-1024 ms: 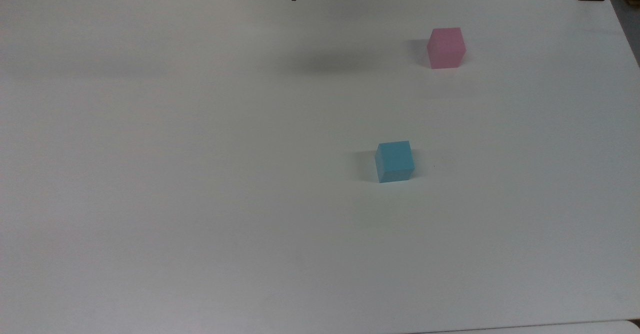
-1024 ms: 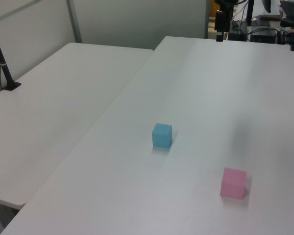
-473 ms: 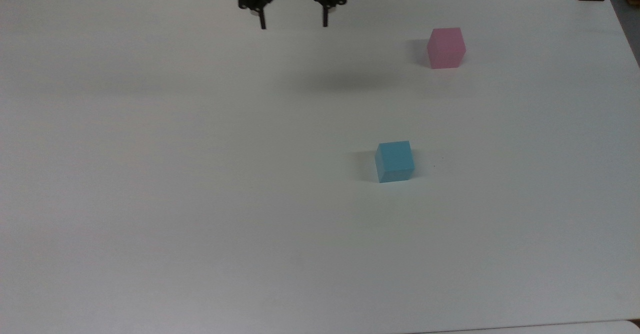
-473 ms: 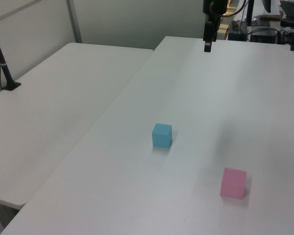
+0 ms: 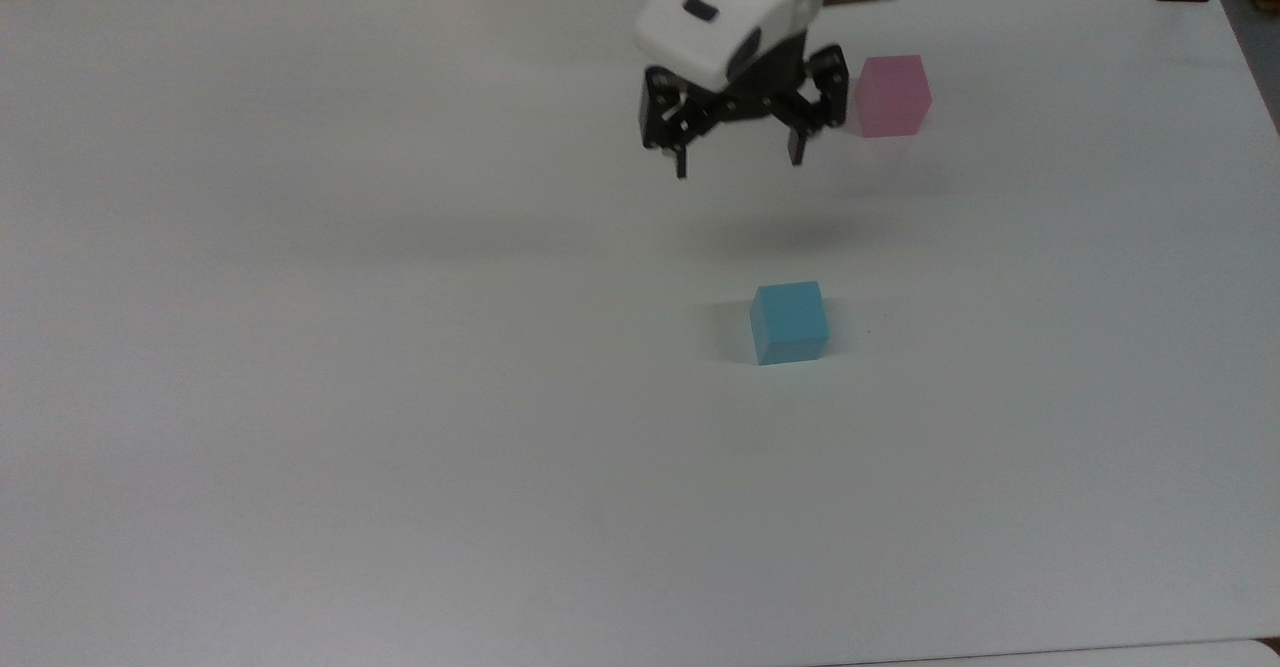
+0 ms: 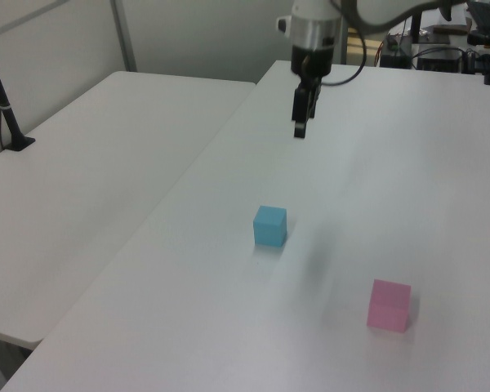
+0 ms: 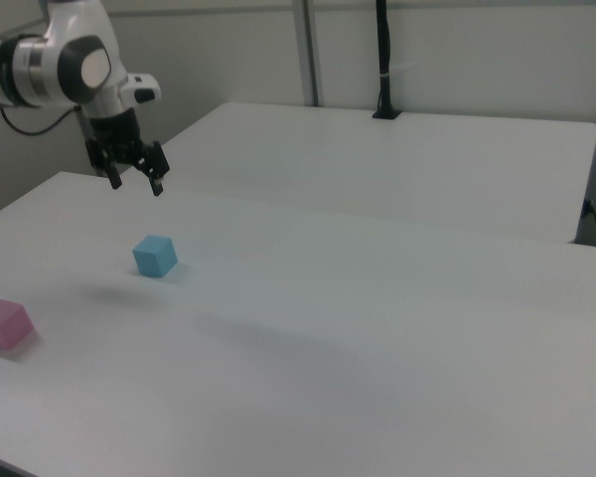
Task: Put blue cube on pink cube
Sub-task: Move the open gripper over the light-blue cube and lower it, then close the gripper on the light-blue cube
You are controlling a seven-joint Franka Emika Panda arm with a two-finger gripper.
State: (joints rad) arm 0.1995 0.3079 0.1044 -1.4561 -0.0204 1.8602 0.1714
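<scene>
The blue cube (image 5: pixel 789 322) (image 6: pixel 269 225) (image 7: pixel 155 255) rests on the white table, right of centre in the top view. The pink cube (image 5: pixel 892 95) (image 6: pixel 389 305) (image 7: pixel 9 324) stands apart from it, near the table's far edge in the top view. My gripper (image 5: pixel 739 162) (image 6: pixel 299 131) (image 7: pixel 135 184) hangs open in the air above the table, fingers pointing down with nothing between them. In the top view it sits just left of the pink cube and beyond the blue cube, touching neither.
The white table (image 5: pixel 400 397) carries the two cubes. A second white table (image 6: pixel 90 180) (image 7: pixel 397 159) adjoins it, with a black pole (image 6: pixel 4 106) (image 7: pixel 383 60) clamped at its far edge. Cables and equipment (image 6: pixel 441 49) sit behind the arm's base.
The gripper has come out from the table's far edge, moving toward the top view's right and nearer the cubes, still open. Both cubes stay where they were.
</scene>
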